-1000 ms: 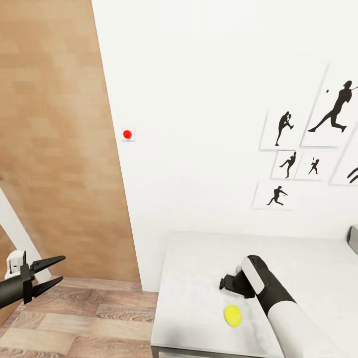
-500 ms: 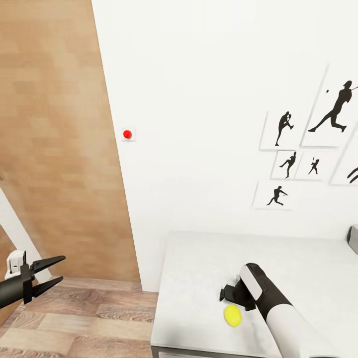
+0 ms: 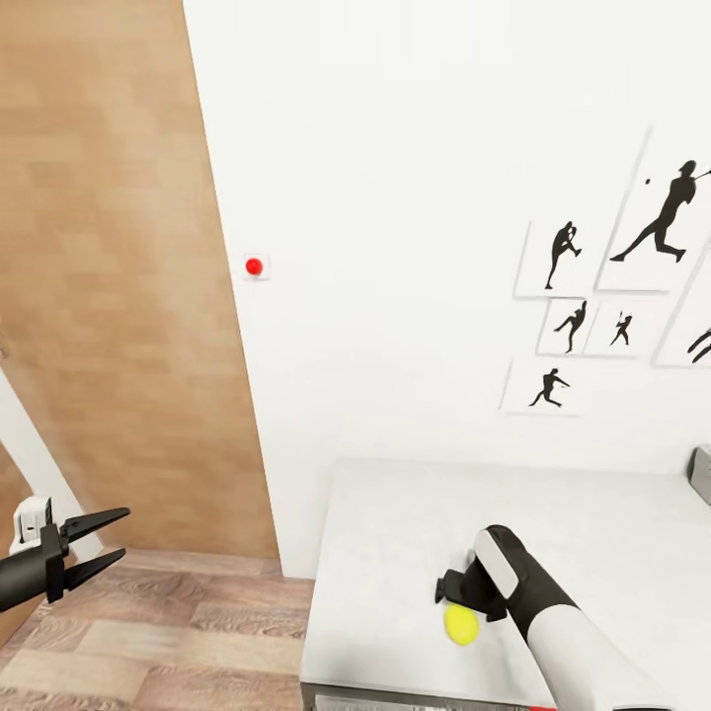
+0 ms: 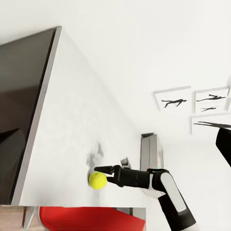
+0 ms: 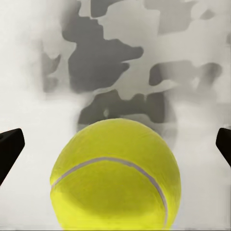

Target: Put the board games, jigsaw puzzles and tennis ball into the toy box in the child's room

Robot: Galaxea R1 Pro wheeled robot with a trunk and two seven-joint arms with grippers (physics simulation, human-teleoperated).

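Observation:
The yellow tennis ball [image 3: 460,624] lies near the front left corner of the pale grey table [image 3: 395,523]. My right gripper [image 3: 450,592] hangs directly over it, open. In the right wrist view the ball [image 5: 115,175] sits large between the two dark fingertips [image 5: 9,147], which stand wide apart and clear of it. The left wrist view shows the ball [image 4: 97,180] at the tip of the right gripper [image 4: 100,175]. My left gripper [image 3: 104,541] is open with nothing in it, off the table over the floor. A corner of the grey toy box [image 3: 702,472] shows at the far right.
A white wall with framed baseball silhouettes [image 3: 592,296] and a red button [image 3: 254,266] rises behind the table. A wooden door panel [image 3: 109,276] and wood floor [image 3: 148,632] lie to the left. A red shape [image 4: 86,219] sits below the table edge.
My right gripper has come down and back towards the tennis ball until its fingers flank it. The ball and the left arm have stayed put.

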